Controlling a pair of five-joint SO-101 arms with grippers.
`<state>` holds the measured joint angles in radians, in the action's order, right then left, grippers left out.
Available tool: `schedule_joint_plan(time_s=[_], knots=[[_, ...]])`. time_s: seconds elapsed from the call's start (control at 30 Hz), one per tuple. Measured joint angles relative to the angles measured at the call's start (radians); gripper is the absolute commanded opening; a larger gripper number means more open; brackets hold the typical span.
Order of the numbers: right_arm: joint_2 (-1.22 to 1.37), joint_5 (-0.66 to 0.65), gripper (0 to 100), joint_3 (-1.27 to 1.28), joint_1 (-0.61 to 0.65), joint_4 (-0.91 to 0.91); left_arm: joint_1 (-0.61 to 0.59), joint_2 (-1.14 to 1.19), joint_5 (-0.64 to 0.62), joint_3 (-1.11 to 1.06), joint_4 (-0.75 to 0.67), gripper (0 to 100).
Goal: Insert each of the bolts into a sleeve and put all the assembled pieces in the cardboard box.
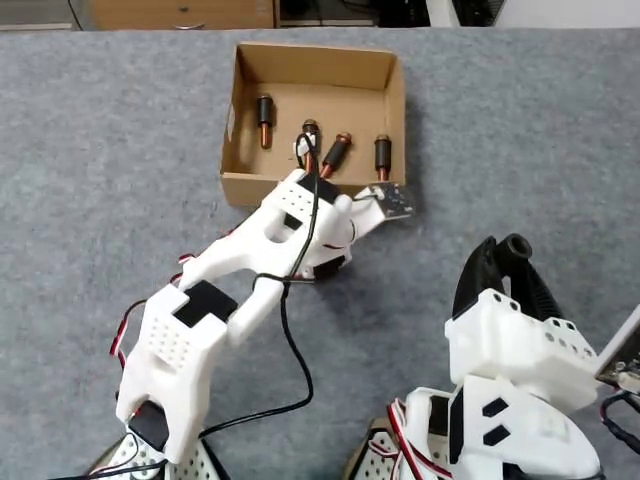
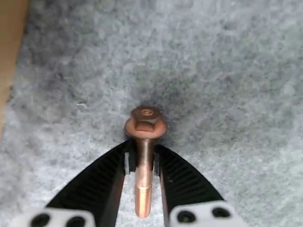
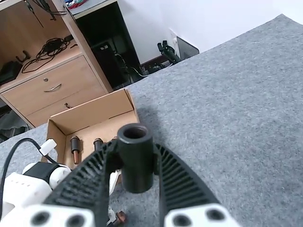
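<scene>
Left gripper [image 2: 143, 150] is pinched tight on the copper bolt [image 2: 146, 127]: head out past its fingertips, threaded end back between the jaws. Right gripper [image 3: 135, 150] is clamped round the black sleeve [image 3: 136, 158], bore facing up. Ahead of both sits the cardboard box [image 1: 312, 65], four assembled pieces [image 1: 265, 120] inside. You're on the mating step, likely the last pair. Bring the grippers together, point the thread at that bore, and line up dead straight before pushing.
</scene>
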<state>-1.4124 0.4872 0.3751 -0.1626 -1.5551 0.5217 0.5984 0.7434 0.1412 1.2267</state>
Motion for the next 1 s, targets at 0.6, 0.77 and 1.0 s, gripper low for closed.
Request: schedule_joint_plan(time_s=[0.6, 0.77, 1.0], knots=[[0.0, 0.0, 0.2, 0.0, 0.0, 0.0, -0.043, -0.084, -0.376, 0.241, 0.196, 2], [0.0, 0.0, 0.2, 0.0, 0.008, 0.0, -0.089, -0.207, -0.572, 0.305, 0.261, 2], [0.0, 0.0, 0.2, 0.011, 0.163, 0.044, -0.164, -0.468, -0.795, 0.318, 0.365, 2]])
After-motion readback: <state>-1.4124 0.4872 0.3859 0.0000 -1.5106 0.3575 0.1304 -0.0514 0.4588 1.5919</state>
